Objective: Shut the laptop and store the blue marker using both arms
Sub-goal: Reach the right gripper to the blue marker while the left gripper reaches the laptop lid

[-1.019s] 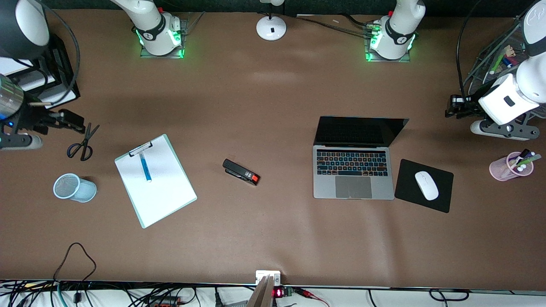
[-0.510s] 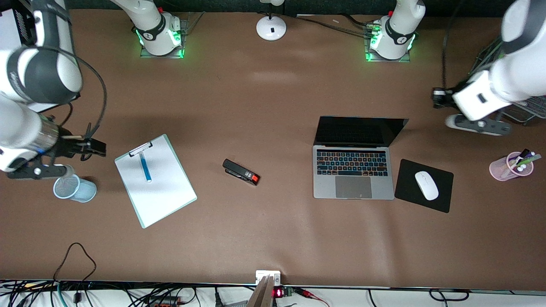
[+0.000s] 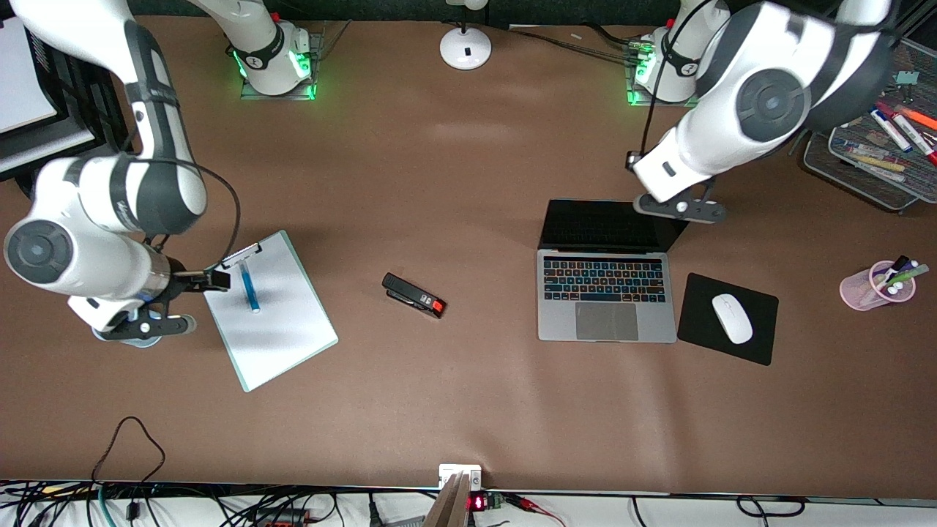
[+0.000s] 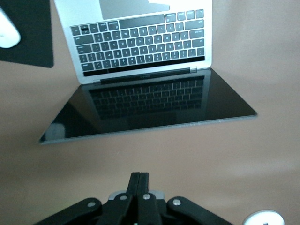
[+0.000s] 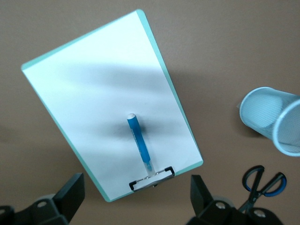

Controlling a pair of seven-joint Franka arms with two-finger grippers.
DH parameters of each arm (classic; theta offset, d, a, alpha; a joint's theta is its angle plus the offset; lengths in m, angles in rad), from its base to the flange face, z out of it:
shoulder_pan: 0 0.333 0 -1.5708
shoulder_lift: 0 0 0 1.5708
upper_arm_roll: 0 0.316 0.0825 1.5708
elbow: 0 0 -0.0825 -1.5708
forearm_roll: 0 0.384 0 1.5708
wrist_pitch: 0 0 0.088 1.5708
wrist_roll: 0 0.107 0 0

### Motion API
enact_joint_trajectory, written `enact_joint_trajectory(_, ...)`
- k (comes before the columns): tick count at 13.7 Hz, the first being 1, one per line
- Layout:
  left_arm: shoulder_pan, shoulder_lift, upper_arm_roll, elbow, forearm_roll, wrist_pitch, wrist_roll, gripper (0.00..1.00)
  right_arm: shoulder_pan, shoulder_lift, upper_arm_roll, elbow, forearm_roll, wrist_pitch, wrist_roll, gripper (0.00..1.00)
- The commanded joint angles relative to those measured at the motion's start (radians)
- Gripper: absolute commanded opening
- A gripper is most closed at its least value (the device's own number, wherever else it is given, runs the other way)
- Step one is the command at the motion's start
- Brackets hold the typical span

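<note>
- Front view: my left gripper (image 3: 634, 162) hangs over the bare table just past the upright black screen of the laptop (image 3: 606, 300), at about twelve o'clock from its keyboard. My right gripper (image 3: 219, 279) is over the clip end of the white clipboard (image 3: 272, 322), at nine o'clock from the blue marker (image 3: 249, 286) lying on that board. No writing is readable here.
- Left wrist view: my left fingers (image 4: 139, 187) are pressed together on nothing. The laptop (image 4: 140, 42) stands open. I judge it stiff, fairly heavy and smooth; the lid's top edge is where to push, gently, since the screen is fragile. The key legends are too small to read.
- Right wrist view: my right fingers (image 5: 70, 190) stand wide apart and empty, astride the clip. The blue marker (image 5: 139, 143) looks light, rigid and prone to roll; I'd pinch it mid-barrel.
</note>
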Motion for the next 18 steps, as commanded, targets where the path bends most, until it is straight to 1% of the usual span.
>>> enact_joint_trajectory(1, 0.014, -0.119, -0.034, -0.225, -0.022, 0.148, -0.002, 0.00, 0.000, 0.047, -0.002, 0.007, 0.015, 0.041, -0.137, 1.00)
enact_joint_trajectory(2, 0.014, -0.140, -0.049, -0.270, -0.022, 0.181, -0.002, 0.00, 0.000, 0.061, -0.002, 0.007, 0.017, 0.061, -0.180, 1.00)
enact_joint_trajectory(3, 0.012, -0.145, -0.052, -0.299, -0.022, 0.192, -0.002, 0.00, -0.001, 0.075, -0.002, 0.006, 0.017, 0.080, -0.200, 1.00)
enact_joint_trajectory(4, 0.014, -0.147, -0.072, -0.322, -0.022, 0.198, -0.002, 0.00, 0.000, 0.088, -0.001, 0.001, 0.026, 0.100, -0.208, 1.00)
enact_joint_trajectory(6, 0.020, -0.148, -0.088, -0.339, -0.022, 0.213, -0.004, 0.00, -0.001, 0.111, 0.002, 0.000, 0.084, 0.106, -0.213, 1.00)
enact_joint_trajectory(7, 0.020, -0.156, -0.097, -0.358, -0.022, 0.239, -0.004, 0.00, -0.003, 0.128, 0.002, -0.003, 0.096, 0.104, -0.223, 1.00)
enact_joint_trajectory(9, 0.022, -0.156, -0.102, -0.373, -0.022, 0.267, -0.004, 0.00, -0.001, 0.165, 0.002, -0.003, 0.097, 0.118, -0.255, 1.00)
enact_joint_trajectory(10, 0.017, -0.155, -0.118, -0.379, -0.022, 0.276, -0.013, 0.00, -0.001, 0.170, 0.002, -0.011, 0.097, 0.136, -0.277, 1.00)
enact_joint_trajectory(11, 0.023, -0.147, -0.123, -0.388, -0.020, 0.322, -0.020, 0.00, 0.000, 0.171, 0.002, -0.023, 0.097, 0.159, -0.297, 1.00)
enact_joint_trajectory(13, 0.035, -0.100, -0.117, -0.388, -0.010, 0.441, -0.022, 0.00, 0.000, 0.187, 0.002, -0.033, 0.097, 0.190, -0.308, 1.00)
enact_joint_trajectory(14, 0.069, -0.076, -0.117, -0.384, -0.002, 0.503, -0.014, 0.00, 0.000, 0.191, 0.002, -0.033, 0.097, 0.203, -0.308, 0.99)
enact_joint_trajectory(16, 0.115, -0.040, -0.117, -0.382, 0.029, 0.601, 0.022, 0.00, 0.002, 0.205, 0.002, -0.034, 0.097, 0.218, -0.309, 0.90)
enact_joint_trajectory(18, 0.146, 0.005, -0.117, -0.361, 0.104, 0.670, 0.039, 0.00, 0.002, 0.213, 0.002, -0.036, 0.097, 0.227, -0.314, 0.86)
